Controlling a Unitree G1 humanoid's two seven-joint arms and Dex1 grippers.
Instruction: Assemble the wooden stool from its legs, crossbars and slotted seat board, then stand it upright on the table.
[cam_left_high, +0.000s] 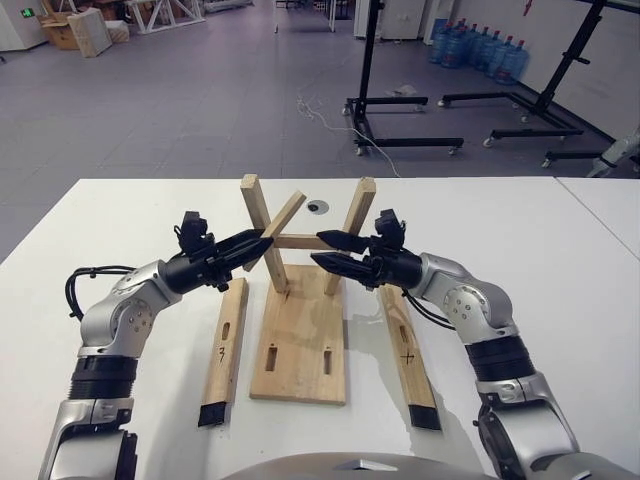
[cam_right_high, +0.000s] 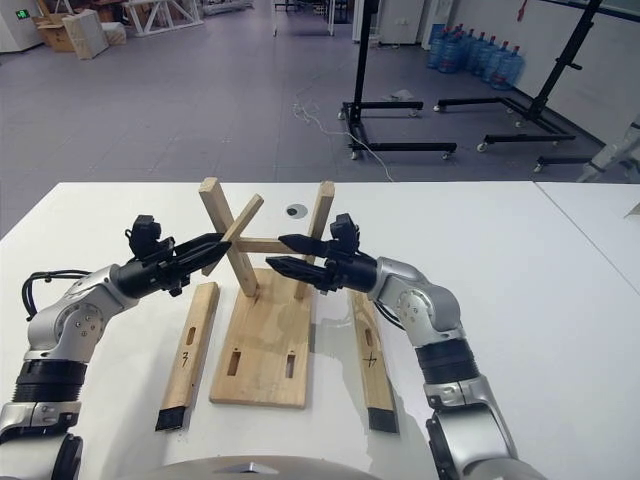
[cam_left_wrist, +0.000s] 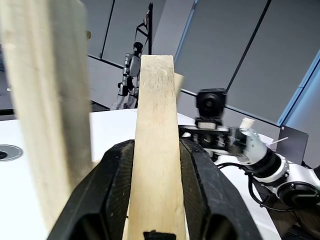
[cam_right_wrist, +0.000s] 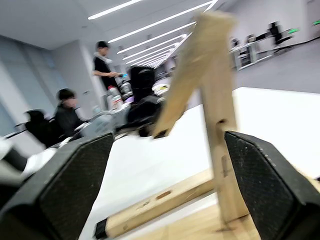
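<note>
The slotted seat board (cam_left_high: 300, 345) lies flat on the white table. Two legs stand in it and lean apart, the left leg (cam_left_high: 262, 230) and the right leg (cam_left_high: 352, 235). A thin horizontal crossbar (cam_left_high: 298, 241) runs between them. A slanted crossbar (cam_left_high: 285, 215) leans across the left leg. My left gripper (cam_left_high: 256, 245) is shut on its lower part; the left wrist view shows the wood (cam_left_wrist: 156, 140) pinched between the fingers (cam_left_wrist: 120, 185). My right gripper (cam_left_high: 318, 248) is open at the horizontal crossbar's right end, with nothing between its fingers (cam_right_wrist: 75, 185).
Two loose legs lie flat beside the board, one on its left (cam_left_high: 225, 350) and one on its right (cam_left_high: 408, 355). A round cable hole (cam_left_high: 317, 207) sits in the table behind the legs. Black stands (cam_left_high: 400, 110) are on the floor beyond the table's far edge.
</note>
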